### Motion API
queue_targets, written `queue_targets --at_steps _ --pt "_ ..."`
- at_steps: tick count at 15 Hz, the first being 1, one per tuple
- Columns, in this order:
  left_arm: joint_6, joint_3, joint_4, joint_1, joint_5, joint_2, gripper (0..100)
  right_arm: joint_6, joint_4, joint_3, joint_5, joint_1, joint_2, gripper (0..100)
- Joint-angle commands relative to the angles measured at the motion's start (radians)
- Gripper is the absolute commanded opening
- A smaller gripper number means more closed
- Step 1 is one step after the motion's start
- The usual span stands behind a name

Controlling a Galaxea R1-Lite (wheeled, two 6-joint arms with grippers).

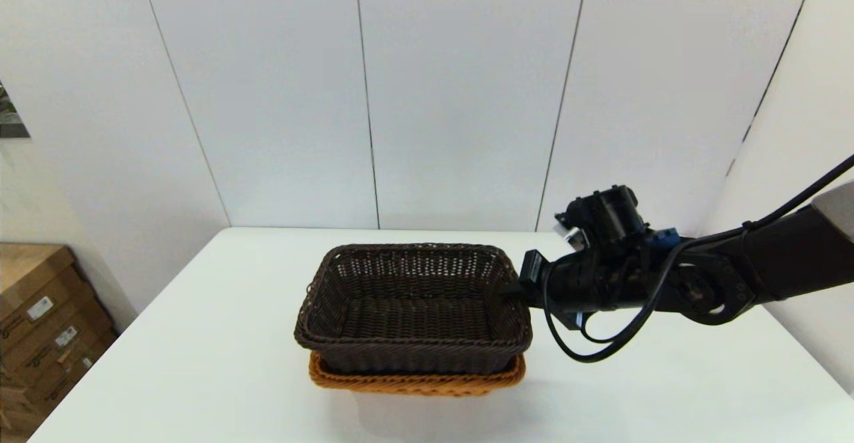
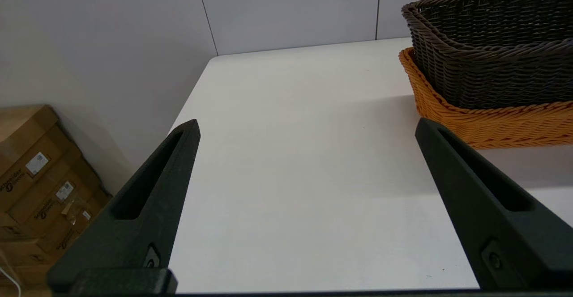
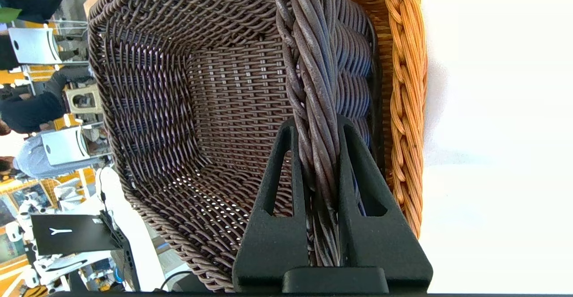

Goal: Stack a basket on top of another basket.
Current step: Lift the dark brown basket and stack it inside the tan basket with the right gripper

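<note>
The dark brown basket point(image 1: 413, 303) sits nested inside the orange-tan basket point(image 1: 413, 381) at the middle of the white table point(image 1: 200, 363). My right gripper point(image 1: 514, 291) reaches in from the right and is shut on the dark basket's right rim. In the right wrist view the two fingers of that gripper point(image 3: 315, 125) clamp the braided rim of the dark basket point(image 3: 215, 86), with the orange-tan basket's rim point(image 3: 405, 86) just outside it. My left gripper point(image 2: 308, 125) stands open over bare table, apart from both baskets point(image 2: 492, 42), point(image 2: 501, 122).
Cardboard boxes point(image 1: 40, 309) are stacked on the floor left of the table. White wall panels rise behind the table's far edge. The right arm and its looping cable point(image 1: 600, 343) hang over the table's right side.
</note>
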Motion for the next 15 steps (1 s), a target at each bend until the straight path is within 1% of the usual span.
queue_targets --at_steps 1,4,15 --pt "0.001 0.0 0.0 0.0 0.0 0.001 100 0.005 -0.004 0.0 0.001 0.0 0.006 0" --pt "0.001 0.0 0.0 0.0 0.0 0.001 100 0.005 -0.039 0.005 -0.002 0.001 0.012 0" --pt "0.001 0.0 0.0 0.002 0.0 0.001 100 0.005 -0.042 0.011 -0.003 0.001 0.014 0"
